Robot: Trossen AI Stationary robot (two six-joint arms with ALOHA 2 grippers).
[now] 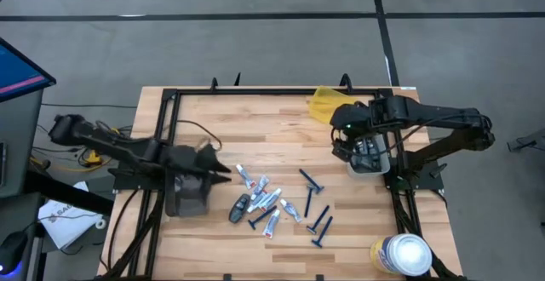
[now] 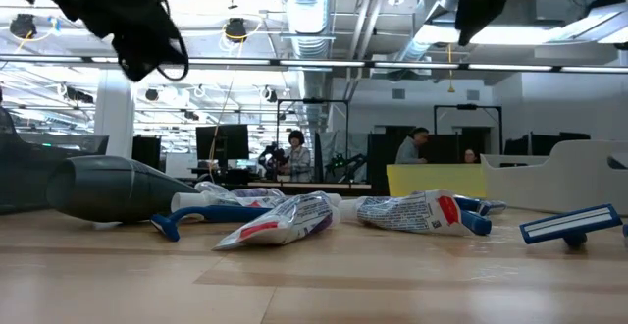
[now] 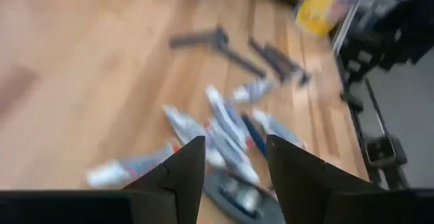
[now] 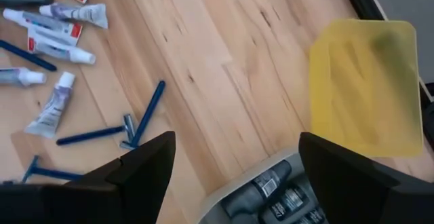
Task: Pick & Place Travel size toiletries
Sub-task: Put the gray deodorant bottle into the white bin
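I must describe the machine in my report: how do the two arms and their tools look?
Both arms are dark, nearly black, built of jointed tubular links. The left tool and right tool each end in two flat, dark, tapering fingers. No markings are readable.

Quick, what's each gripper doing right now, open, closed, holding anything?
Left gripper: open, empty, in the air left of the pile of tubes.
Right gripper: open, empty, over the tray of grey pods.

No lettering on the squeeze tubes (image 2: pixel 285 221) can be read.
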